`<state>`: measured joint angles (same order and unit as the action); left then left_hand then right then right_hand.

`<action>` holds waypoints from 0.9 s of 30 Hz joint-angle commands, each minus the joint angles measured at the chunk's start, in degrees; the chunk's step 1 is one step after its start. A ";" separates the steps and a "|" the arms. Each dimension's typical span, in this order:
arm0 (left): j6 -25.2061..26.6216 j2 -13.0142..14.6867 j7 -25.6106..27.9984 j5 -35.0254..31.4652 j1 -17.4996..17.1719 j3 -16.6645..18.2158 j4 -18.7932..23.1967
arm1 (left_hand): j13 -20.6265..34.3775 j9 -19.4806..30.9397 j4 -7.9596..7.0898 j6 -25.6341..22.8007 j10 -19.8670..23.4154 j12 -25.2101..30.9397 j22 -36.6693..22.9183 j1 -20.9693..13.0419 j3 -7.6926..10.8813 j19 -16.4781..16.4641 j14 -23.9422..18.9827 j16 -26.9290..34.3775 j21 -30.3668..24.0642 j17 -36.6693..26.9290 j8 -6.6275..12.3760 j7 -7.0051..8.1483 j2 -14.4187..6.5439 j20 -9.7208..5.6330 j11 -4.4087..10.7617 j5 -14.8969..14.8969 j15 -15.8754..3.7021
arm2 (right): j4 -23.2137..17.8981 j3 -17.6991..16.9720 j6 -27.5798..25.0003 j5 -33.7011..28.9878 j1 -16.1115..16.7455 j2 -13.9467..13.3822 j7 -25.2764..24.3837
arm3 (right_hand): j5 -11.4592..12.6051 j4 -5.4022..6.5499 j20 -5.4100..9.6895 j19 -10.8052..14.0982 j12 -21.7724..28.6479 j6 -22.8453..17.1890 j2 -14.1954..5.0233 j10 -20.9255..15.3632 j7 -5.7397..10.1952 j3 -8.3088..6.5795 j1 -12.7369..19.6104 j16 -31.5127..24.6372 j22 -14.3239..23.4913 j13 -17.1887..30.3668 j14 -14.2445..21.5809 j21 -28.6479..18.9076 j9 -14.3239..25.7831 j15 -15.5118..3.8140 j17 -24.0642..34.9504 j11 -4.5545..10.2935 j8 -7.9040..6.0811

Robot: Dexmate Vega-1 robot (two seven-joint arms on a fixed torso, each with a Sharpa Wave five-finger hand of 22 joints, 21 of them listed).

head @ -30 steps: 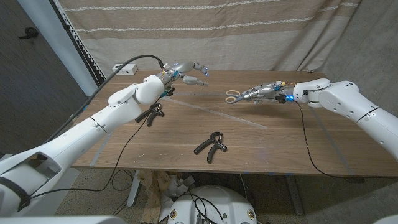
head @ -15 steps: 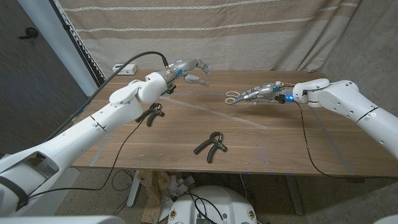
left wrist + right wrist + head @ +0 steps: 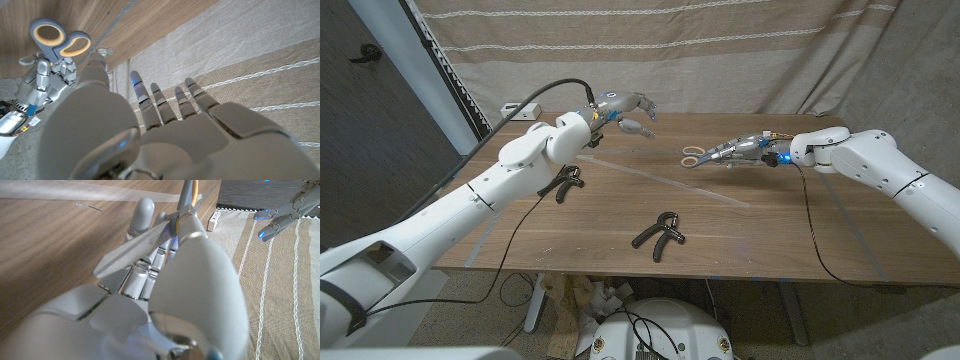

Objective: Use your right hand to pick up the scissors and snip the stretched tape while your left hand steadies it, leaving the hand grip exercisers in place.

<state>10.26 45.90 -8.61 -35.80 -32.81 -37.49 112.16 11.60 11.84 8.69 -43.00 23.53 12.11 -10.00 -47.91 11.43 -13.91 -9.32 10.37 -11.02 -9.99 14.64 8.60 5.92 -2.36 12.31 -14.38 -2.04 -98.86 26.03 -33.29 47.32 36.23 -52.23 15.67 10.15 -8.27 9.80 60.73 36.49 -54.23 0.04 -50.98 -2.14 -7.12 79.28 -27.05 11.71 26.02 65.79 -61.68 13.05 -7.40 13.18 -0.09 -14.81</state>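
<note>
My right hand (image 3: pixel 748 150) hovers over the table's far right and holds the scissors (image 3: pixel 696 156), whose orange-and-grey handles point toward the middle. In the right wrist view the scissors (image 3: pixel 142 244) lie across my right hand's fingers (image 3: pixel 145 275). A strip of clear tape (image 3: pixel 665 180) runs diagonally across the table between the two hands, also seen as the tape (image 3: pixel 75 191). My left hand (image 3: pixel 625 105) hangs above the far left of the table, fingers spread, holding nothing and apart from the tape. From the left wrist view, the left hand (image 3: pixel 165 125) faces the scissors (image 3: pixel 60 41).
One black hand grip exerciser (image 3: pixel 563 182) lies at the left, under my left arm. Another exerciser (image 3: pixel 658 232) lies near the front middle. A power strip (image 3: pixel 520 110) sits at the back left edge. A thin black cable (image 3: pixel 810 220) trails from my right wrist across the table.
My left hand has lifted a little and turned somewhat. The right hand with the scissors has stayed put.
</note>
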 commanded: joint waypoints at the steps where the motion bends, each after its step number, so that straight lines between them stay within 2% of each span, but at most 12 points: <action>1: -1.68 -1.21 -1.44 -1.64 1.60 -0.46 -1.82 | 0.24 0.09 -0.23 -0.64 0.55 0.29 -0.20 -0.60 0.26 -0.31 -0.20 0.26 -0.37 -0.12 0.12 0.01 0.04 -5.42 0.02 0.02 -9.68 | 1.13 0.27 0.85 0.15 -0.31 0.72 0.99 | 0.27 -0.09 3.24 -0.67 -0.08 -0.35 -8.93 -0.60 -0.10 -0.27 9.68 -0.34 0.04 0.10 6.06 -0.33 0.16 -5.97 0.30 -0.01 0.02; 17: -5.12 -3.12 -4.14 0.17 4.32 -1.83 -4.68 | 0.23 0.06 -0.36 -0.85 0.11 0.07 -0.20 -0.57 0.26 -0.10 0.23 0.12 -0.27 -0.13 -0.11 -0.46 0.07 -5.15 0.00 0.25 -9.28 | 1.77 -0.50 1.53 0.61 -0.21 1.06 0.48 | 0.25 -0.07 3.24 -0.87 -0.39 -0.34 -8.93 -0.47 0.00 -0.29 9.64 -0.33 -0.06 -0.01 5.99 -0.60 0.17 -5.99 0.29 -0.09 0.20; 27: -7.66 -3.91 -5.23 -0.08 5.94 -3.05 -6.35 | 0.23 0.06 -0.44 -1.06 0.15 0.07 -0.20 -0.46 0.21 -0.07 0.29 0.13 -0.26 -0.13 -0.16 -0.27 0.13 -5.20 0.00 0.35 -9.21 | 2.17 -0.59 2.02 1.17 -0.07 1.59 0.80 | 0.25 -0.11 3.25 -1.04 -0.59 -0.42 -8.96 -0.42 0.00 -0.34 9.71 -0.29 -0.11 -0.08 5.86 -0.78 0.18 -5.98 0.28 -0.23 0.29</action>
<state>5.00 43.93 -12.84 -35.89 -30.18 -38.45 109.23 11.60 11.71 8.69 -43.30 23.69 12.11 -9.99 -47.90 11.43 -13.91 -9.32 10.38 -11.02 -9.99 14.64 8.30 5.92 -2.36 12.47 -14.33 -2.04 -97.18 25.72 -32.43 47.54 35.89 -51.10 16.36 10.18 -8.22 10.01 60.15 36.11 -54.23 0.04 -50.97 -2.14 -6.99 79.28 -27.16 11.45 25.75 65.79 -61.90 13.05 -7.41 13.19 -0.10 -14.59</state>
